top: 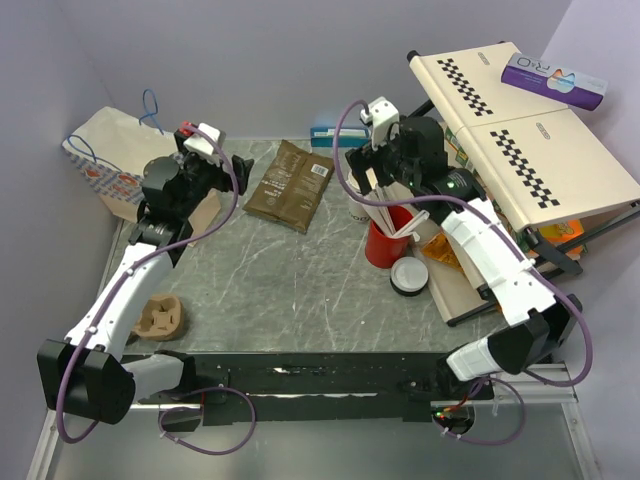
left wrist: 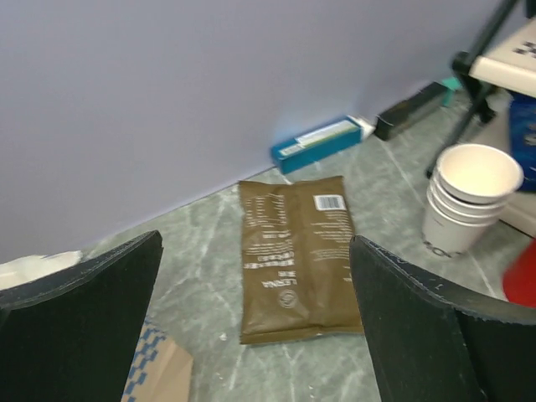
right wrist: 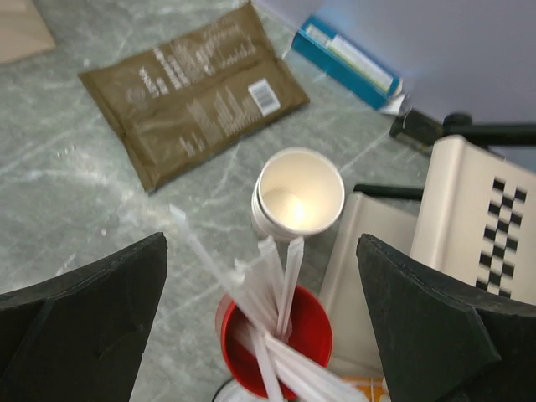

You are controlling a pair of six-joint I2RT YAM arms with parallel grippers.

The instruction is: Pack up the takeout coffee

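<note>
Right of centre on the table (top: 300, 290), a low stack of cup lids lies flat with a white one on top, just beside the red cup (top: 383, 243) of white sticks (right wrist: 280, 293), on that cup's near-right side. Neither claw touches it. Left gripper (left wrist: 255, 243): jaws spread wide, nothing between them, hanging over the far-left part of the table. Its wrist view looks down on the brown pouch (left wrist: 295, 255) lying flat, with the blue box (left wrist: 322, 142) beyond it against the far wall. A paper bag (top: 105, 160) with blue handles lies at far left, beside that arm. Right gripper (right wrist: 261, 243): jaws also spread wide and empty, hovering above the stack of cream cups (right wrist: 297, 194) and the red cup, touching neither as far as I can tell. The cup stack sits between the pouch and the red cup, just on the far side of the red cup. A cardboard cup carrier (top: 160, 318) sits at near left by the left arm. A checkered folding board (top: 530, 140) leans at far right, with a purple box (top: 555, 80) resting on top of it.
</note>
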